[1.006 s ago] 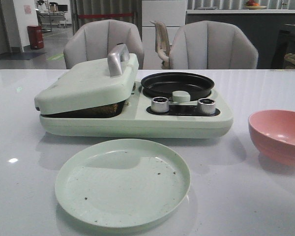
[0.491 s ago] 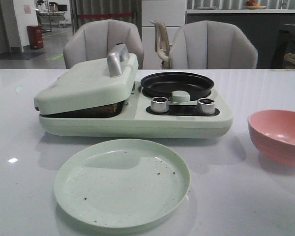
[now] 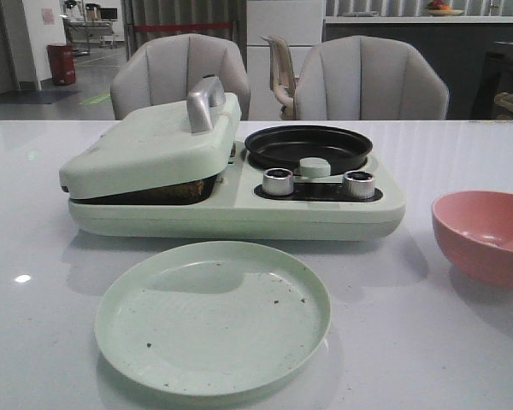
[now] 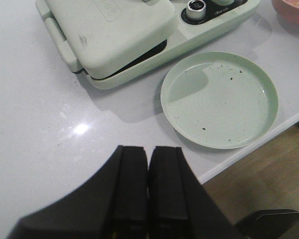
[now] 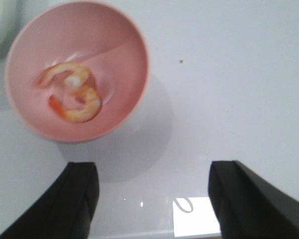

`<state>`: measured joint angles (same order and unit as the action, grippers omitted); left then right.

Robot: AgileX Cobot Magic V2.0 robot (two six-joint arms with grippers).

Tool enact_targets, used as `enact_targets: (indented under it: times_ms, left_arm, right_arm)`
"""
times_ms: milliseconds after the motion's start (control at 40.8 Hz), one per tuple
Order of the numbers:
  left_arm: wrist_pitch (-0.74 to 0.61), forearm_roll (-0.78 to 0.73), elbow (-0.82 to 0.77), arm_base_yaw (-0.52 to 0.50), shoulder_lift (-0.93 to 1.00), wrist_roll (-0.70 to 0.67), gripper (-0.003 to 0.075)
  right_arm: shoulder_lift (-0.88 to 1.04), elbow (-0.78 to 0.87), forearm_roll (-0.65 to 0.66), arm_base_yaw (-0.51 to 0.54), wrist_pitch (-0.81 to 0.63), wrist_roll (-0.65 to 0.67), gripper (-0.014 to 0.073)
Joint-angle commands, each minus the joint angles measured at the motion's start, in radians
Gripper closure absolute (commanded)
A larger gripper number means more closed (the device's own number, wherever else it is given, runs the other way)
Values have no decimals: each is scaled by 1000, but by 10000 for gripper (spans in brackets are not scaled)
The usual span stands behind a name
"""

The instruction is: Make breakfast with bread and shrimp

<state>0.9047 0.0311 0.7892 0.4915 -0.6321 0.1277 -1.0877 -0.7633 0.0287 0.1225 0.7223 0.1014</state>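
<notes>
The white table [image 3: 462, 342] carries a bowl [image 5: 77, 69] near its right edge holding shrimp [image 5: 72, 92]. The right gripper [image 5: 152, 199], wide open and empty, should descend centred over them; the left gripper [image 4: 148, 194] is closed, empty.

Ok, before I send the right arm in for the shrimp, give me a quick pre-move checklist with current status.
1. Shrimp in the pink bowl: ok, two curled pieces lie at the bottom.
2. Right gripper open and empty: ok, fingers wide apart above the table, beside the bowl rather than over it.
3. Left gripper out of the way: ok, shut, empty, hanging over bare table.
4. Black pan free to receive: ok, uncovered, nothing in it.
5. Green plate free: ok, only dark crumbs.
6. Bread under the sandwich-press lid: cannot tell; something dark shows in the gap.
</notes>
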Motion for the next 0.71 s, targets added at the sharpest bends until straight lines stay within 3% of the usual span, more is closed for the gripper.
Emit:
enact_targets:
  times_ms: [0,270,515,687]
  left_arm:
    - [-65,-4,27,8,1,-10,610]
    - [-66,-4,27,8,1,-10,610]
    - [-74,-4,27,8,1,-10,610]
    - [-75,-4,27,8,1,-10,610]
  right_arm:
    - [-56,-58,-17,29,-112,0,25]
    - [-310,-170,-93,24,-166,-24,27]
    - [-526,-255,-200,22,-156,-132,27]
    - [-624,-300,-200,22,-148,-138,27]
